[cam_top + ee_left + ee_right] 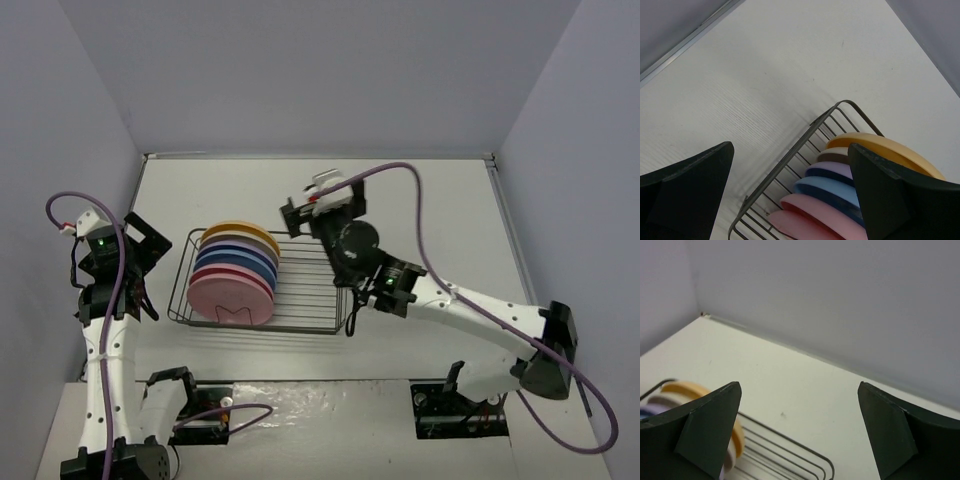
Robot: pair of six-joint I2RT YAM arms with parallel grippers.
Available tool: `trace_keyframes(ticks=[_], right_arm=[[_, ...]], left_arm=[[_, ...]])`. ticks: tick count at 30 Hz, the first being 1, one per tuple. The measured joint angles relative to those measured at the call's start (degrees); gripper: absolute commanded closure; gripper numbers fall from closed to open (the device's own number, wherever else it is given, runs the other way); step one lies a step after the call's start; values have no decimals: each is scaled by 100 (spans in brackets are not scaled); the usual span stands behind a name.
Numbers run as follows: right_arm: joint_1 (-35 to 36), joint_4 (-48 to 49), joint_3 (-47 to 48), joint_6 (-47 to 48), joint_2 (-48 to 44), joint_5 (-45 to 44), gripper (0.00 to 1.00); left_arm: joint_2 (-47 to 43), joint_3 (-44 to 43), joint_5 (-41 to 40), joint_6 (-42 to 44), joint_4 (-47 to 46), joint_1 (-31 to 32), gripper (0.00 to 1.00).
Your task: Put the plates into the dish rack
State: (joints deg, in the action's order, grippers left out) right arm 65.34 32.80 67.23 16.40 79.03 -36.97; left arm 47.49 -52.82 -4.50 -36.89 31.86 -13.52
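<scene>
Dish rack: the dark wire dish rack point(305, 322) stands on the white bench point(430, 200), in the middle, between the two arms.
Plates: six plates point(235, 272) stand on edge in one close row in the left half of the rack.
Order of the row: the two pink plates point(812, 210) are nearest to the arm bases, then come the blue plate point(826, 188), the purple plate point(832, 169), the cream plate point(837, 153) and, at the far end, the yellow-orange plate point(890, 148).
Right half of the rack: only bare wires show there.
Left tool: the left tool point(790, 149) is spread wide and nothing is between its fingers. It hangs at the left of the rack and looks over the far left corner of it.
Right tool: the right tool point(800, 386) is also spread wide and holds nothing. It hangs over the far edge of the rack, well above the plates and not touching them.
</scene>
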Motion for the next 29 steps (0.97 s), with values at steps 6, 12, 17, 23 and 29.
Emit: trace_keyframes(ticks=[6,12,17,23,29], right_arm=[[-2239,-1322,-1321,-2298,-1492,4,0],[-3712,-2441,-2129,-3714,-1906,422,0],[-4482,-2851,-2569,-4361,-1683,1005,0],[-4506,-3004,-2723,-4703,-1734,1303,0],[-4505,-2999,-2731,-4850,-2207,1154,0]], left_arm=[[207,2,148,74,-218,0,3],[524,57,229,103,-417,0,3],[534,271,279,221,-626,0,3],[574,393,334,263,-738,0,3],[495,643,365,283,-845,0,3]])
